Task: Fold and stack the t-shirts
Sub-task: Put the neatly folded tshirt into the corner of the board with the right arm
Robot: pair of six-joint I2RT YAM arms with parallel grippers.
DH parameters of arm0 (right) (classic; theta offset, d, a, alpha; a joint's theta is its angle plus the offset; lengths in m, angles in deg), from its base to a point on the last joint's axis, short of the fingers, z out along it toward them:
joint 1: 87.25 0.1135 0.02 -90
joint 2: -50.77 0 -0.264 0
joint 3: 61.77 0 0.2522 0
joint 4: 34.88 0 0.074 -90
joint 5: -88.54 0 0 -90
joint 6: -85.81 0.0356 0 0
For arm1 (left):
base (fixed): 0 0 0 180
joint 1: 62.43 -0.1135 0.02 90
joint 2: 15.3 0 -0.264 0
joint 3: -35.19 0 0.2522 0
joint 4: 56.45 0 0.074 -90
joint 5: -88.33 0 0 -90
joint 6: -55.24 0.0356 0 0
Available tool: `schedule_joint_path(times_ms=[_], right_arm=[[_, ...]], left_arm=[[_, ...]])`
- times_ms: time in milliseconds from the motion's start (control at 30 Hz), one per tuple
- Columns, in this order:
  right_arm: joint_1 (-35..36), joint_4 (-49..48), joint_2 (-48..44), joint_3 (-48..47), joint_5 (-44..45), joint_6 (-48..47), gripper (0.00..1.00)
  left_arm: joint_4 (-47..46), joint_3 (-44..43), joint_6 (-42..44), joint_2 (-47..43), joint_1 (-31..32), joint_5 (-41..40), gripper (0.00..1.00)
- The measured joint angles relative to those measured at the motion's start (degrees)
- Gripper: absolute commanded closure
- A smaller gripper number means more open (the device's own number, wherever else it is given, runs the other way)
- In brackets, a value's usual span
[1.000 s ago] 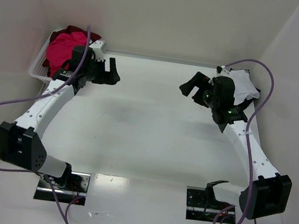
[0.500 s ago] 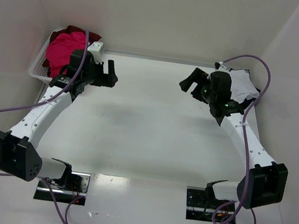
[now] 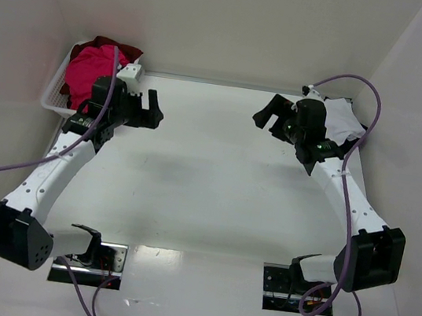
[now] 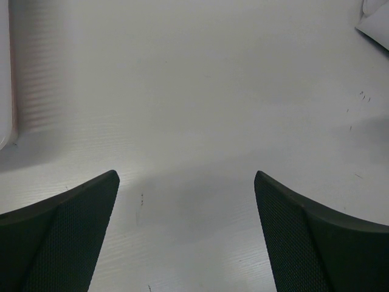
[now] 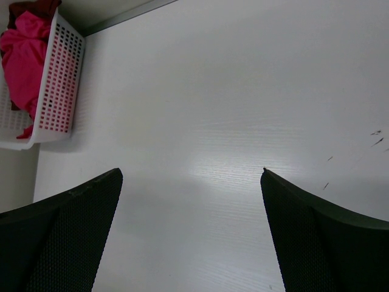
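Worktop [image 3: 209, 173]: left claw [image 3: 154, 110] wide, empty, ten o'clock; right claw [image 3: 268, 111] wide, empty, one o'clock. Pink t-shirt [image 3: 89, 68] in basket [image 3: 52, 96]; white t-shirt [image 3: 345, 124], two o'clock.

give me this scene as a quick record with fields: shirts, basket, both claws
basket: white, slatted, far left corner of the table
pink t-shirt: heaped in the basket, unfolded
dark red t-shirt: in the basket, behind and under the pink one
white t-shirt: far right corner of the table
left claw: open, empty, over bare table beside the basket
right claw: open, empty, over bare table near the white t-shirt
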Motion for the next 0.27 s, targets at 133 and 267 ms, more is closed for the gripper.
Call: schedule_joint_path(times_ms=[133, 267], right_arm=[[0.00, 0.07, 0.00, -0.02, 0.22, -0.15, 0.00], [0.00, 0.07, -0.04, -0.02, 0.57, -0.17, 0.00]], left_arm=[[-0.04, 0.13, 0.17, -0.22, 0.00, 0.22, 0.00], [-0.37, 1.01, 1.03, -0.94, 0.00, 0.72, 0.00]])
